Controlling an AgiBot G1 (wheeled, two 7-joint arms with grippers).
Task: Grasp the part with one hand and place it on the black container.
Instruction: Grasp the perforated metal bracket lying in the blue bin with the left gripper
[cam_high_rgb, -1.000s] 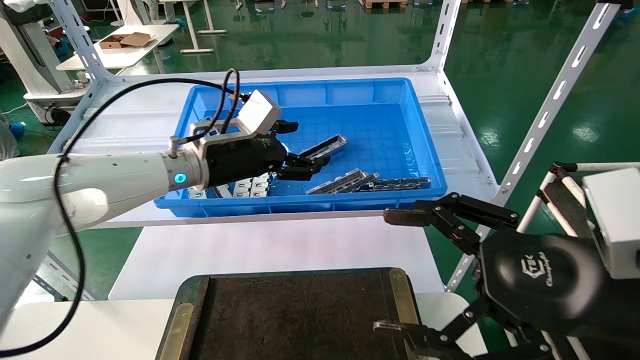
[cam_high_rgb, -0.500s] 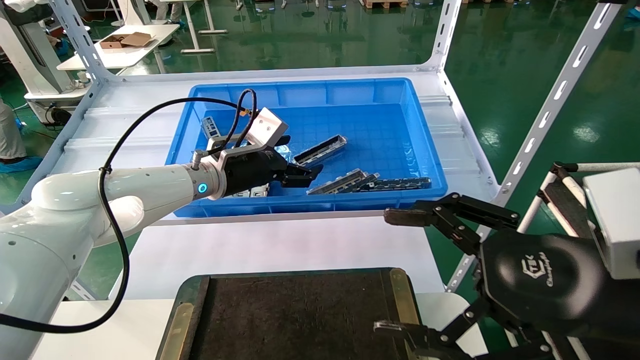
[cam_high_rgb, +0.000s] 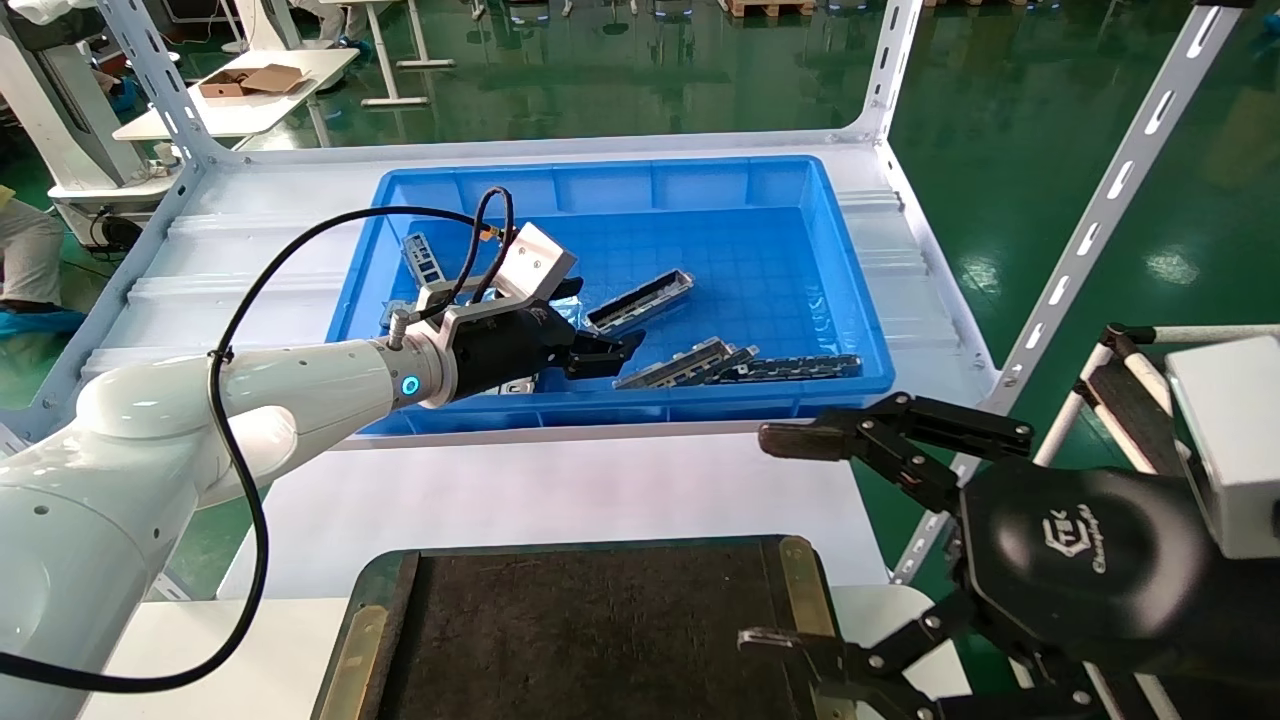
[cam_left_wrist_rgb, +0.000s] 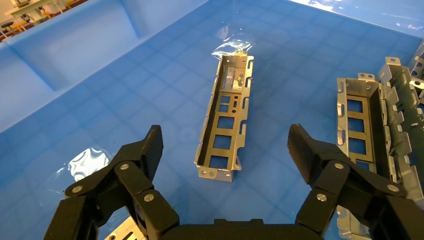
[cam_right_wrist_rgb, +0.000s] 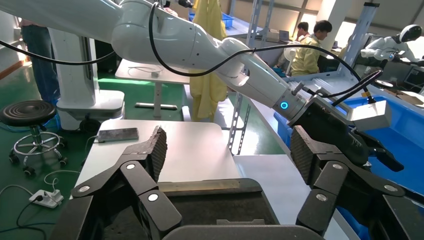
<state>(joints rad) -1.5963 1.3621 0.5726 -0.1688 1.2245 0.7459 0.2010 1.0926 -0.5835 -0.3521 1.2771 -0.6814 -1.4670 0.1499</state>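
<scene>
nearest us we see the black container (cam_high_rgb: 590, 640), with the right gripper (cam_high_rgb: 765, 540) spread wide and empty over its right rim. beyond it, inside the blue bin (cam_high_rgb: 860, 330), our left gripper (cam_high_rgb: 600, 345) hangs with fingers parted, clasping nothing. the part (cam_left_wrist_rgb: 225, 117) lies flat on the bin floor just beyond those fingertips, untouched. more metal channel bars (cam_high_rgb: 735, 365) lie to its right near the bin's near wall.
</scene>
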